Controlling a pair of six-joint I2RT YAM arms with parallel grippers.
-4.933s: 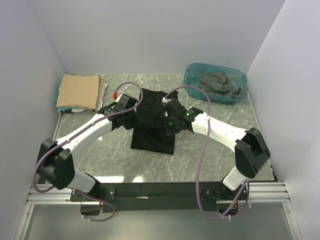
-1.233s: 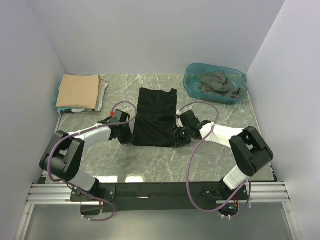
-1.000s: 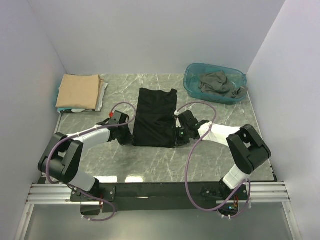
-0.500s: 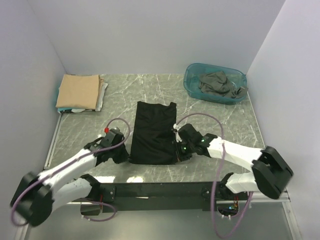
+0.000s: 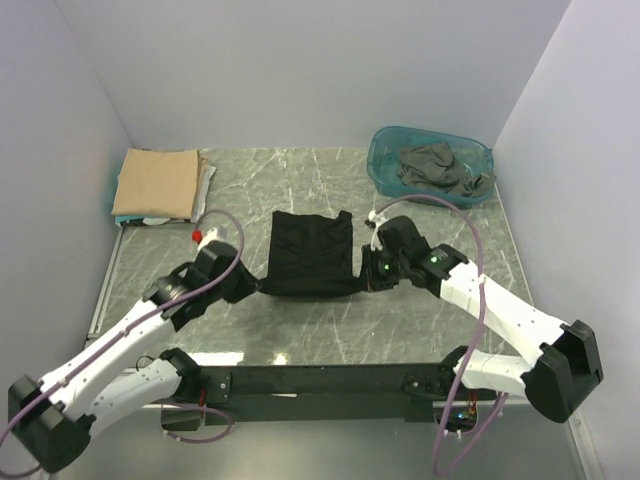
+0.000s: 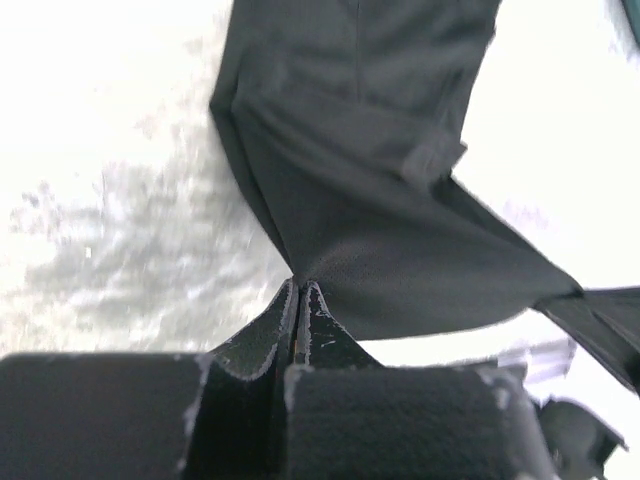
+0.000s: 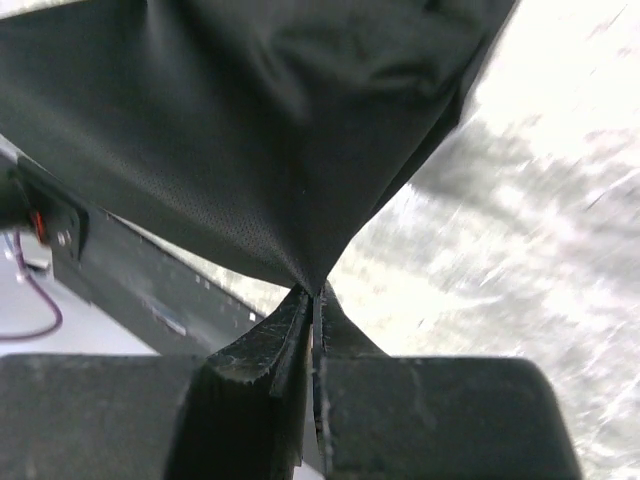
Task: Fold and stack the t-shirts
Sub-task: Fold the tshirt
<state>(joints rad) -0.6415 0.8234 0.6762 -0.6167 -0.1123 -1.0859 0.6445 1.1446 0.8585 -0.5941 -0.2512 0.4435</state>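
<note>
A black t-shirt (image 5: pixel 312 254) lies in the middle of the table, its near hem lifted and stretched between both grippers. My left gripper (image 5: pixel 252 283) is shut on the shirt's near left corner; the left wrist view shows the black cloth (image 6: pixel 370 180) pinched at the tips of that gripper (image 6: pixel 299 288). My right gripper (image 5: pixel 368 278) is shut on the near right corner, and the right wrist view shows the cloth (image 7: pixel 250 140) running taut into its tips (image 7: pixel 317 294). A folded tan t-shirt (image 5: pixel 157 182) tops a stack with pale shirts at the back left. A dark grey t-shirt (image 5: pixel 435 165) lies crumpled in the tub.
The translucent teal tub (image 5: pixel 381 160) stands at the back right. White walls close in the table on three sides. The black base rail (image 5: pixel 320 380) runs along the near edge. Purple cables loop over both arms.
Both grippers drew the shirt's near hem toward the table's front edge, then raised it and carried it back. The shirt now looks shorter and the arms stretch further forward.
</note>
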